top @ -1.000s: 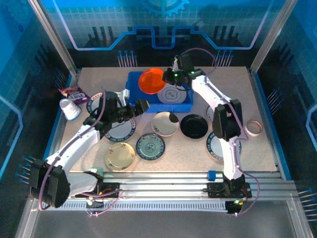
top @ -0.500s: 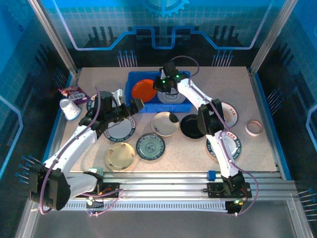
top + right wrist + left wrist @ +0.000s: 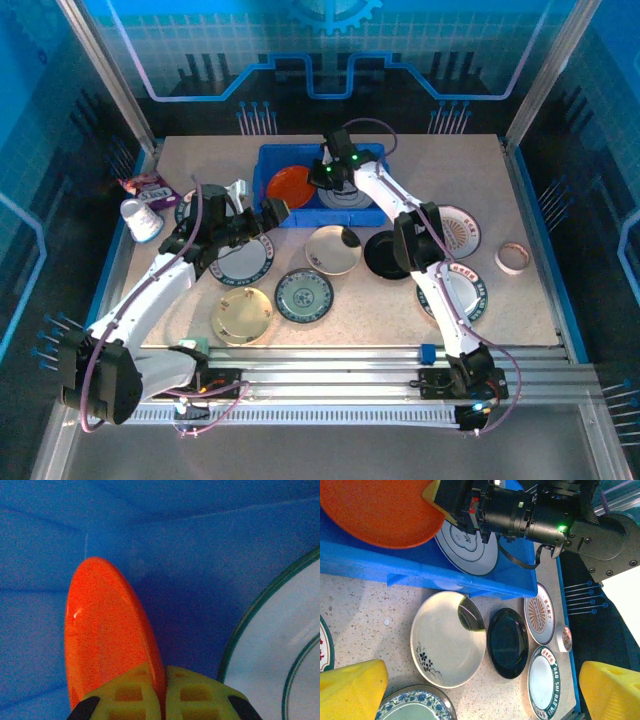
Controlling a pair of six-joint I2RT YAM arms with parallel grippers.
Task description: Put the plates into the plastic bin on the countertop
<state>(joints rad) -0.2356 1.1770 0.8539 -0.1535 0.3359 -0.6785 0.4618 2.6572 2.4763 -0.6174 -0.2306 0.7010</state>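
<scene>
One orange plate (image 3: 107, 630), rim clamped between the jaws of the right gripper (image 3: 164, 692), hangs tilted inside the plastic bin (image 3: 200, 555). Step: deposit; next probably calls for opening. Left gripper (image 3: 484, 677) jaws stand apart, empty.

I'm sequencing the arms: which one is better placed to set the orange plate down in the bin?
Right: the right gripper is shut on the orange plate, inside the blue bin. The left gripper hangs open outside.

Glowing blue circuit-print walls (image 3: 200, 40) — 2 slanted metal posts (image 3: 108, 75).
</scene>
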